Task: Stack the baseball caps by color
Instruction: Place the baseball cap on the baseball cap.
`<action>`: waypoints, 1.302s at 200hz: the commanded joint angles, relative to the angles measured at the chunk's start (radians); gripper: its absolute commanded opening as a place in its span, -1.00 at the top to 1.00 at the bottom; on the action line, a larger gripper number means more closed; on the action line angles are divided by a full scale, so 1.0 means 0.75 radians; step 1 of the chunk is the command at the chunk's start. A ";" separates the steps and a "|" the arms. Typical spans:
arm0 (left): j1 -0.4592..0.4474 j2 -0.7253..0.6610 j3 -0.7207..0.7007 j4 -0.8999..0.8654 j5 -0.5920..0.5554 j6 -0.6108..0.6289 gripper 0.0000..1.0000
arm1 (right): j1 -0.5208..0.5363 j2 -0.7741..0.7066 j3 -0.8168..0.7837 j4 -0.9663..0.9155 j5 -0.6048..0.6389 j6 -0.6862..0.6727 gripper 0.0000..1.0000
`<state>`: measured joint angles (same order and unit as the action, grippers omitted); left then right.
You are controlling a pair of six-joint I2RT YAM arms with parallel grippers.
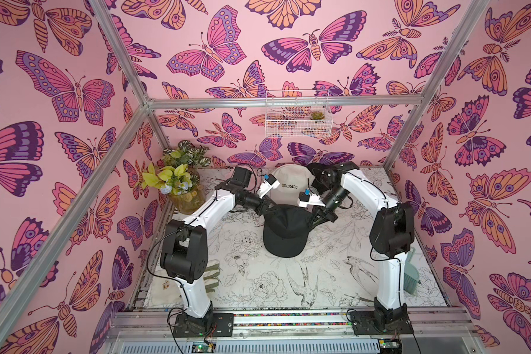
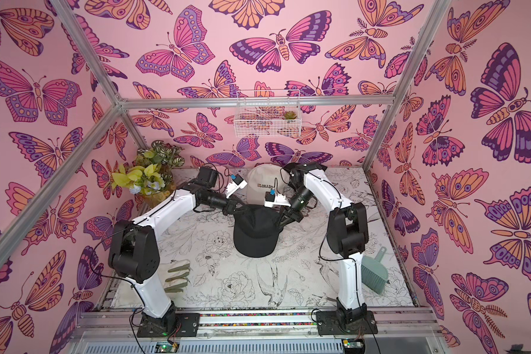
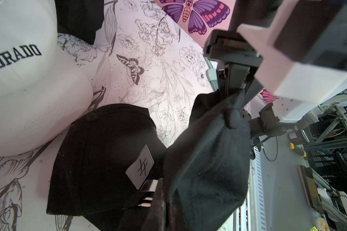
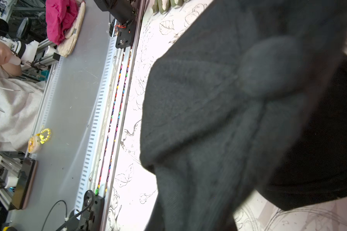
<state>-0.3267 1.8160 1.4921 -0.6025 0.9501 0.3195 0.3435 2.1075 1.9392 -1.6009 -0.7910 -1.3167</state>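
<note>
Left gripper (image 1: 266,209) and right gripper (image 1: 314,218) are clenching opposite rear edges of the plain black cap (image 1: 284,234), seemingly holding it above the patched black cap (image 3: 100,156). The cream cap (image 1: 290,184) behind is showing "COLORADO".

Both top views are taken from high above the front edge of the table (image 1: 334,275) and are directed down toward the back wall (image 1: 227,76). The whole workspace is covered from afar, almost identically in each. The left wrist view is taken close beside the held black cap (image 3: 208,160) and is directed across the table toward the right arm's side. The right wrist view is taken closer still and is directed past the same cap toward the front rail (image 4: 108,120). That cap is shared by all four views.
</note>
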 commanded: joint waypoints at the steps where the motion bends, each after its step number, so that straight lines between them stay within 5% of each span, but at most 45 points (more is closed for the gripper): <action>1: -0.004 -0.004 0.091 -0.045 0.002 -0.048 1.00 | 0.004 -0.005 0.034 -0.230 -0.137 -0.025 1.00; 101: -0.004 0.295 0.298 -0.146 0.005 0.064 1.00 | -0.042 0.152 0.099 -0.208 -0.083 0.055 0.94; 158: -0.004 0.490 0.340 -0.045 -0.229 0.011 0.99 | -0.069 0.191 -0.022 0.434 0.071 0.739 0.85; 215: -0.004 0.519 0.334 0.030 -0.295 -0.125 0.58 | -0.069 0.133 -0.160 0.647 0.115 0.963 0.52; 251: -0.004 0.424 0.314 0.089 -0.435 -0.313 -0.10 | -0.080 -0.024 -0.260 0.834 0.189 1.187 0.28; 260: -0.002 0.386 0.288 0.114 -0.486 -0.370 -0.27 | -0.093 -0.064 -0.291 0.886 0.250 1.277 -0.03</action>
<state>-0.3275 2.1979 1.7355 -0.5713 0.6895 0.1753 0.2882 2.1502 1.7615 -1.0698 -0.7105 -0.5430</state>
